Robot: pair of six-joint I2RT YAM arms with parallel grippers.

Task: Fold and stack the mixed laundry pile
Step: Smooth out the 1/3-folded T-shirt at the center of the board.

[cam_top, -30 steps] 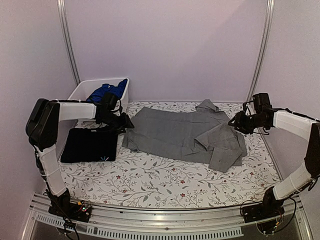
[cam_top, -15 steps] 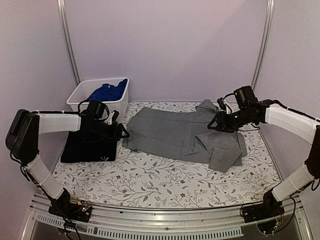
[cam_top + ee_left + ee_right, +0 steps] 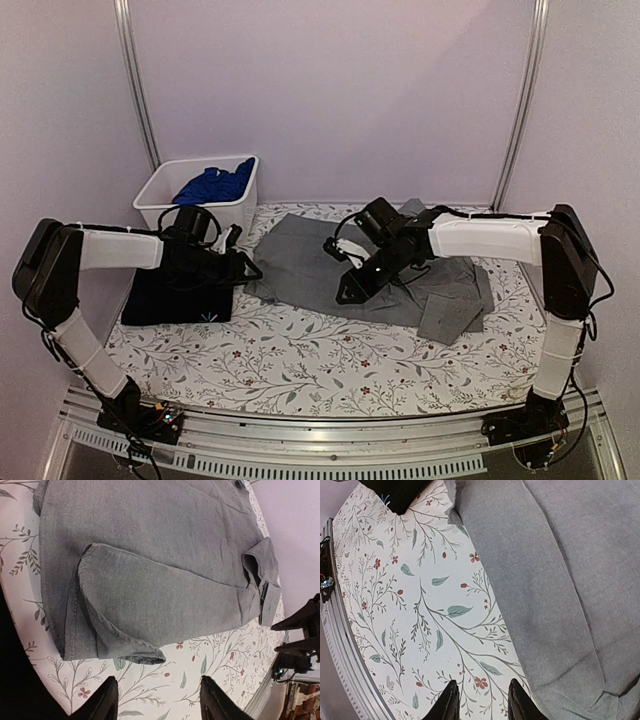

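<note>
A grey collared shirt (image 3: 380,265) lies spread flat in the middle of the table. A folded black T-shirt with a small light mark (image 3: 180,292) lies to its left. A bright blue garment (image 3: 215,185) sits in the bin. My left gripper (image 3: 242,266) is open and empty, low between the black T-shirt and the shirt's left edge; in the left wrist view (image 3: 157,706) the grey shirt (image 3: 150,570) lies just ahead of it. My right gripper (image 3: 347,293) is open and empty over the shirt's near edge; in the right wrist view (image 3: 481,706) the grey shirt (image 3: 570,580) fills the right side.
A white plastic bin (image 3: 160,185) stands at the back left corner. The table wears a floral cloth (image 3: 300,360). Purple walls close in the back and sides. A metal rail (image 3: 330,445) runs along the near edge.
My right arm has swung left from the shirt's right side across it to the near edge at the middle. My left gripper has moved only a little, staying near the shirt's left edge.
</note>
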